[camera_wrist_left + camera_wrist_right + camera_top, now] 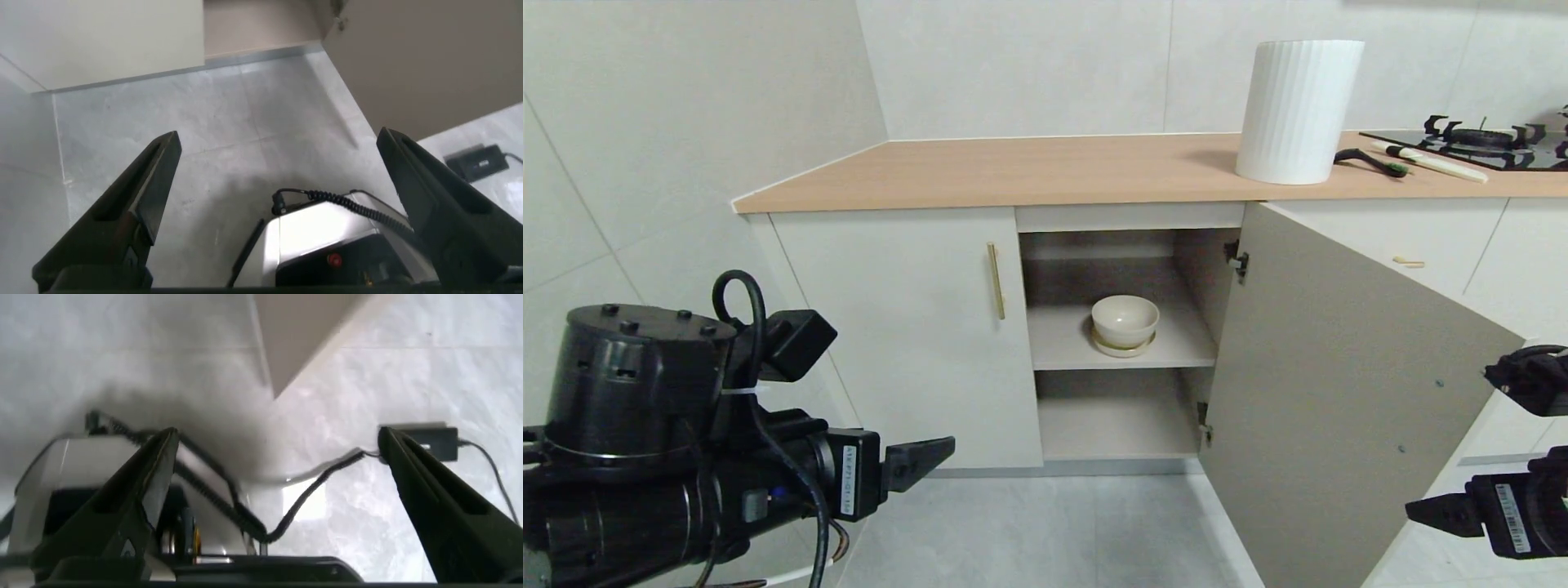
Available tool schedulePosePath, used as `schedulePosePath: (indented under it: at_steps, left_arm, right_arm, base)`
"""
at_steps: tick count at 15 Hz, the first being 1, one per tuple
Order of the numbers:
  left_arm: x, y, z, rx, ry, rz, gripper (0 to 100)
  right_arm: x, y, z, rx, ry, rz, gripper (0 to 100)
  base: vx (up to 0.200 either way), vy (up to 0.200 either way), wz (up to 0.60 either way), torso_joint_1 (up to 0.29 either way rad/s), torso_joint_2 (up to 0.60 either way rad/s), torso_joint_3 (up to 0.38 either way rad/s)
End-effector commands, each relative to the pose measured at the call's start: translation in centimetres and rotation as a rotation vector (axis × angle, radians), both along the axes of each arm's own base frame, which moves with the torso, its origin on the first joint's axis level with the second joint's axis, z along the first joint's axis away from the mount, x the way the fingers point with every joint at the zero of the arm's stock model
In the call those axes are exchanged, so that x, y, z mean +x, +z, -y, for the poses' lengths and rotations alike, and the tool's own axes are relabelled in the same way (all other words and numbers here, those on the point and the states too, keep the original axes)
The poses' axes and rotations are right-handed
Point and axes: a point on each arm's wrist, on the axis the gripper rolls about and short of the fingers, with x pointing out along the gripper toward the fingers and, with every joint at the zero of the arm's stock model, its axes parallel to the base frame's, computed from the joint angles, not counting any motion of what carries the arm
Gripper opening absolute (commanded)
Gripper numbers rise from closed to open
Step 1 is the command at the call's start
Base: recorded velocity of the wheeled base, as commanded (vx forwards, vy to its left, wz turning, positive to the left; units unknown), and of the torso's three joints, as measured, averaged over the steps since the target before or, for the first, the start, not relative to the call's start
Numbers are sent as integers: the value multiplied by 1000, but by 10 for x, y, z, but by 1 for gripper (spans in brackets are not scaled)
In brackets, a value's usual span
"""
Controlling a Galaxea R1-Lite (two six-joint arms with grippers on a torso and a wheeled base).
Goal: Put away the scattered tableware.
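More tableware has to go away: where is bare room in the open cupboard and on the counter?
The lower shelf is bare wall to wall. The upper shelf has the cream ceramic bowl in the middle, with strips free either side. The wooden countertop is free left of the white ribbed cylinder; right of it, long items crowd it.

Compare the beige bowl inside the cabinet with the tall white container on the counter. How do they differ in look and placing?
The bowl is low, wide and beige, while the container is tall and white. The bowl's wall is smooth, but the container's wall has vertical ribs. The bowl stands on what looks like a small plate on the upper cabinet shelf, whereas the container stands directly on the wooden counter. Both are round and upright.
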Motion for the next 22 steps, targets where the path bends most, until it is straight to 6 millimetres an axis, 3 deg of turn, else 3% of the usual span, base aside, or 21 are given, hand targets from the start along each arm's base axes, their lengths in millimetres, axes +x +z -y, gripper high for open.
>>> schedulePosePath:
  at_steps: [1,10,14,17,22]
  left_arm:
    - [1,-1,0,1,0,-3,100]
    - [1,-1,1,1,1,-6,100]
    - [1,-1,1,1,1,-6,100]
    - [1,-1,0,1,1,-5,100]
    - [1,-1,0,1,1,-5,100]
  right_arm:
    - [2,3,5,-5,-37,13,100]
    - [21,19,69,-131,-341,110,100]
    - [40,13,75,-116,-374,149,100]
    - [64,-2,79,-87,-416,182,100]
    - [79,-15,78,-45,-442,211,100]
  base:
    - [0,0,0,0,0,0]
    - [0,0,0,0,0,0]
    - [0,0,0,0,0,0]
    - [0,0,0,0,0,0]
    - [0,0,0,0,0,0]
